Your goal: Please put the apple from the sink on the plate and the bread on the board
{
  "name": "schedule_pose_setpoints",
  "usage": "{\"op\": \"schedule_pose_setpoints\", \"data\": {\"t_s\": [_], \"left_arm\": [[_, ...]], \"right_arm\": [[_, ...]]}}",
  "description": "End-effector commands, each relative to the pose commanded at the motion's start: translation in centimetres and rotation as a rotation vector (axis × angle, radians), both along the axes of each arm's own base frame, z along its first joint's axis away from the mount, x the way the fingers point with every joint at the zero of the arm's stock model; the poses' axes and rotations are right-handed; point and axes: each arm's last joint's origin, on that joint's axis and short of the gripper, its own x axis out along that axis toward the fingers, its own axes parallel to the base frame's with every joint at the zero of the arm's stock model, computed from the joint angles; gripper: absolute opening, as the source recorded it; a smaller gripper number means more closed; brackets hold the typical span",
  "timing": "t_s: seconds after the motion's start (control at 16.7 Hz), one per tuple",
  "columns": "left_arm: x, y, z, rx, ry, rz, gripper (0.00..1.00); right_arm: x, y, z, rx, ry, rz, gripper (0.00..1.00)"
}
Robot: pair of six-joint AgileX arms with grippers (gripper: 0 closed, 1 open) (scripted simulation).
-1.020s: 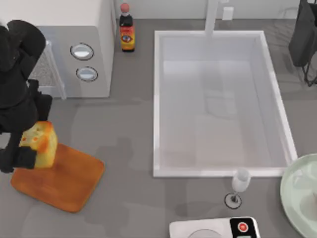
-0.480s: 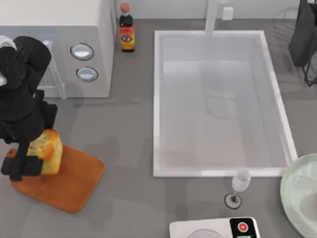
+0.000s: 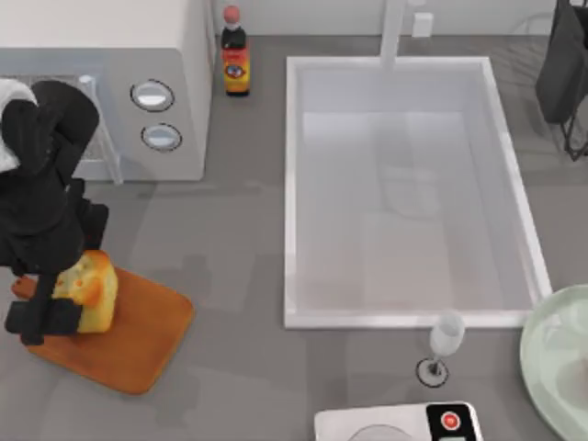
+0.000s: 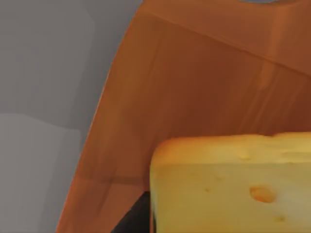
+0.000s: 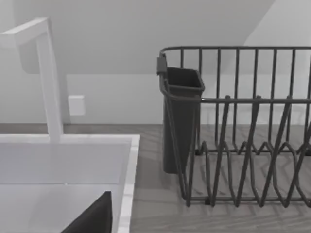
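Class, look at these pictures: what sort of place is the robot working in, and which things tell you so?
Most likely a kitchen counter, in simulation. The clues: a large white sink with a faucet, a wire dish rack beside it, and a wooden board carrying a chunk of bread.

Top view: overhead, looking down at a slant on the grey counter [image 3: 239,239], sink [image 3: 292,184] near centre, board [image 3: 138,340] far to its left, plate [image 3: 542,358] at the sink's near-right corner. Left wrist view: very close, aimed down at the board [image 4: 194,87] with the bread [image 4: 228,184] filling the foreground; shares board and bread [image 3: 90,292] with the top view. Right wrist view: low, roughly level, facing the back wall past the sink [image 5: 129,160] rim, faucet [image 5: 48,82] and dish rack [image 5: 243,126]; shares sink and faucet [image 3: 393,32] with the top view.
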Motion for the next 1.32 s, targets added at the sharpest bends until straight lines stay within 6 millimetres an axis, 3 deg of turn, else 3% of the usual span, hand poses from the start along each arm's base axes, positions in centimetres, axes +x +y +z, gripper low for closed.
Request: {"op": "schedule_pose_setpoints", "data": {"t_s": [0.72, 1.32], "left_arm": [[0.00, 0.00, 0.00, 0.000, 0.000, 0.000, 0.98], [0.01, 0.03, 0.03, 0.000, -0.001, 0.001, 1.00]], "right_arm": [[0.00, 0.00, 0.00, 0.000, 0.000, 0.000, 1.00], [0.00, 0.00, 0.00, 0.000, 0.000, 0.000, 1.00]]}}
